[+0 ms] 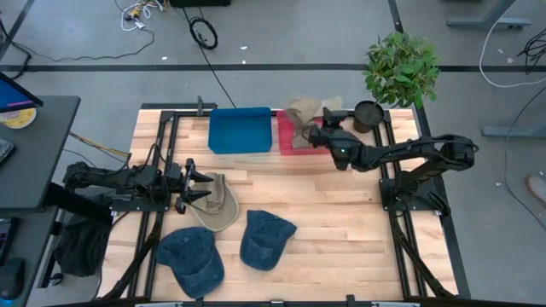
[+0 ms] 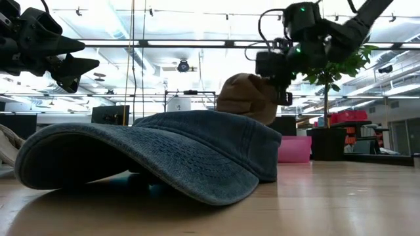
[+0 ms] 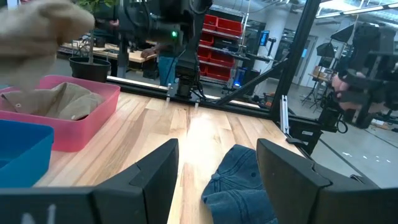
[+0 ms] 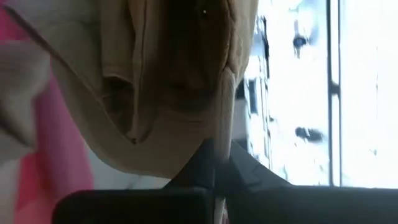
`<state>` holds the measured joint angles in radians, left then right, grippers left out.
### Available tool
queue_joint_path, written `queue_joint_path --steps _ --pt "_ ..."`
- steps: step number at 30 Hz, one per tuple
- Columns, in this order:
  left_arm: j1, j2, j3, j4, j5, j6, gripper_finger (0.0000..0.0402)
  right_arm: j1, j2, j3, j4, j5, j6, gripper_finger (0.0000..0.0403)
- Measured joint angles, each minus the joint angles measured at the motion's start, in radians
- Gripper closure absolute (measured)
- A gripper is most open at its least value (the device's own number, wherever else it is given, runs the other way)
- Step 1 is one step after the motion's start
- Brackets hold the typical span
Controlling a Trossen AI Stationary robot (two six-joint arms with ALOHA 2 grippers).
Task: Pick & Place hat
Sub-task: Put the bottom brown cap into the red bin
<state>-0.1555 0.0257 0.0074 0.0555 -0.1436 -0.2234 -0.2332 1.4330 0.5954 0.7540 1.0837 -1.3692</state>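
Tan cloth is pinched between the closed fingers of the right pincer, which hangs a tan hat by its edge above the pink bin at the far side of the table. The hat droops from the grip, crown sagging, soft and creased, and another piece of tan fabric already lies inside that bin. The step in hand looks like the placing: the hat has been carried to the bin and now needs lowering into it before the fingers let go, so the next move calls for a short descent centred over the bin's opening so the brim does not catch its rim. Just left of the pink bin sits a blue bin. The left pincer waits at the table's left with its fingers spread and nothing between them, right over a second tan hat. Two blue denim hats lie at the near side, apparently still to be sorted.
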Motion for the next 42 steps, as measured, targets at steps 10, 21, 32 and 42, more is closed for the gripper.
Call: queue_joint_path --steps 10,21,32,42 --pt "0.0 0.0 0.0 0.0 0.0 0.0 0.0181 -0.036 0.007 -0.102 0.047 -0.105 0.067 0.0395" --pt "0.0 0.0 0.0 0.0 0.0 0.0 0.0181 -0.122 0.051 -0.1 0.1 -0.257 0.136 0.0394" --pt "0.0 0.0 0.0 0.0 0.0 0.0 0.0181 -0.044 0.132 -0.1 0.039 -0.208 0.255 0.0381" --pt "0.0 0.0 0.0 0.0 0.0 0.0 0.0181 0.009 0.095 -0.1 0.005 -0.219 0.319 0.0267"
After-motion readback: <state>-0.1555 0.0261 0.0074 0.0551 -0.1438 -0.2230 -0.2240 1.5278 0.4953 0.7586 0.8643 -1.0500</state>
